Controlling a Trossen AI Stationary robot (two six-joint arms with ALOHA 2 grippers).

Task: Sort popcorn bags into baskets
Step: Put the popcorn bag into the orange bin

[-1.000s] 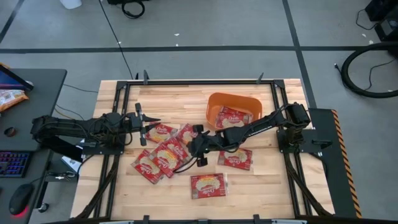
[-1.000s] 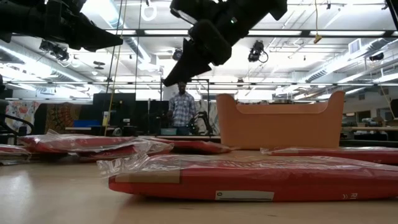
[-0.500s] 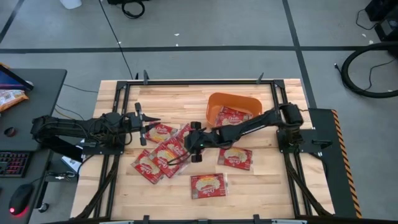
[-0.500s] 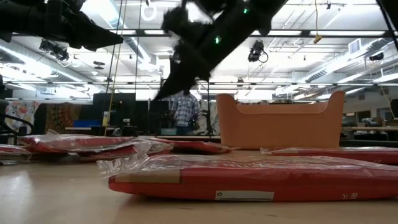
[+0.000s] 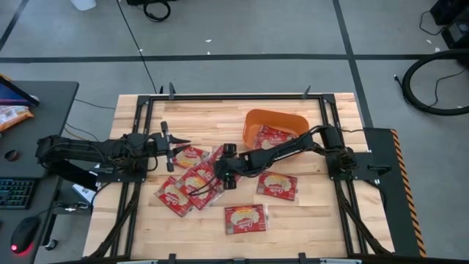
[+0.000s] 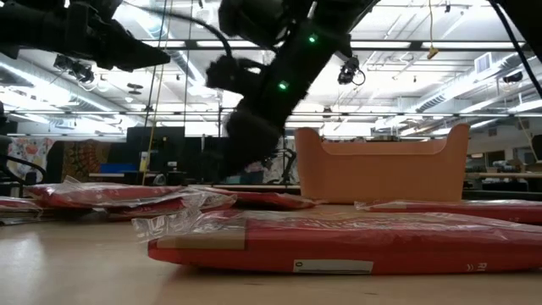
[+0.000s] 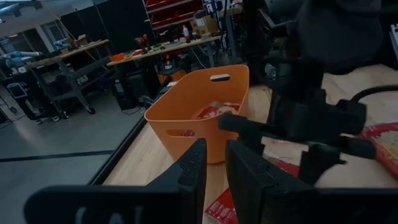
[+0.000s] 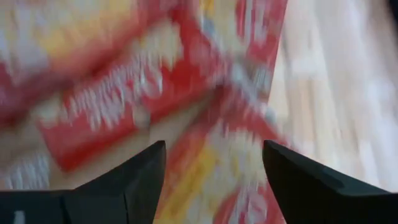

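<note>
Right pincer released, fingers spread, right over the bags piled mid-desk, nearer than the left pincer; tub behind, toward the right arm's base.

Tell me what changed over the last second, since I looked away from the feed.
The right gripper swung from near the table's middle toward the heap of popcorn bags, dropped lower over it, and its jaws opened wide; it holds nothing. The left gripper stayed put above the table, jaws nearly closed. The orange tub, the bags inside it and the loose bags did not move.
</note>
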